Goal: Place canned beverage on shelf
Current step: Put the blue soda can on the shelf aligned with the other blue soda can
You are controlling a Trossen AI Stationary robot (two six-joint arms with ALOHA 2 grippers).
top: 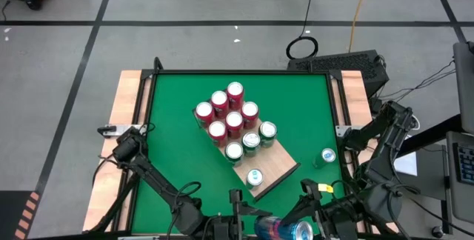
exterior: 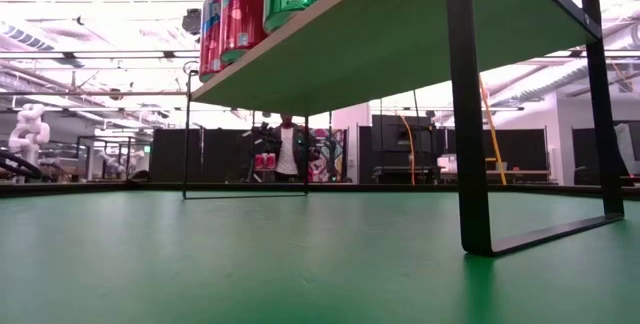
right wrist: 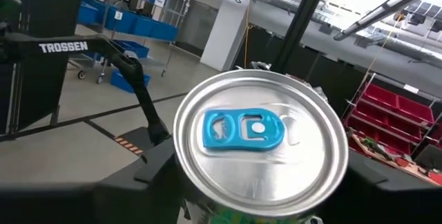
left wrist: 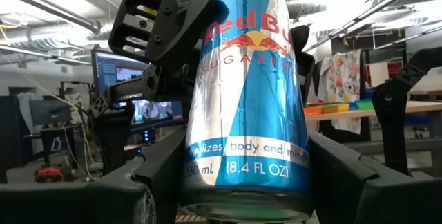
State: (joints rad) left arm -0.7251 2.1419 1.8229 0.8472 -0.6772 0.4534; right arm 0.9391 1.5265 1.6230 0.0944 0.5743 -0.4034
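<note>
A blue-and-silver canned beverage point(top: 280, 228) is held above the table's near edge between both grippers. My left gripper point(left wrist: 245, 175) is shut on its lower part, and my right gripper point(right wrist: 259, 186) is shut over its top end point(right wrist: 259, 148). The shelf point(top: 270, 167), a light wood board on thin dark legs point(exterior: 470, 164), stands mid-table and carries several red cans point(top: 226, 114) and green cans point(top: 252, 142). One teal-topped can point(top: 328, 155) stands on the green table to the right of the shelf. My left gripper pinches the can's side walls just above its base point(left wrist: 207, 182) between its two fingers point(left wrist: 155, 172), which lie across the can. The can is clear of the table. My right gripper comes at the can's top end. Its fingers point(left wrist: 173, 23) lie along the can, one on each side of the upper wall point(left wrist: 207, 51). Its wrist view looks straight onto the lid and blue tab point(right wrist: 243, 128).
The shelf top has a bare patch at its near right corner point(top: 281, 167), beside a teal-topped can point(top: 255, 176). Open green table point(top: 174, 166) lies left of the shelf and under it point(exterior: 300, 254). A person stands in the room beyond the table point(exterior: 290, 149).
</note>
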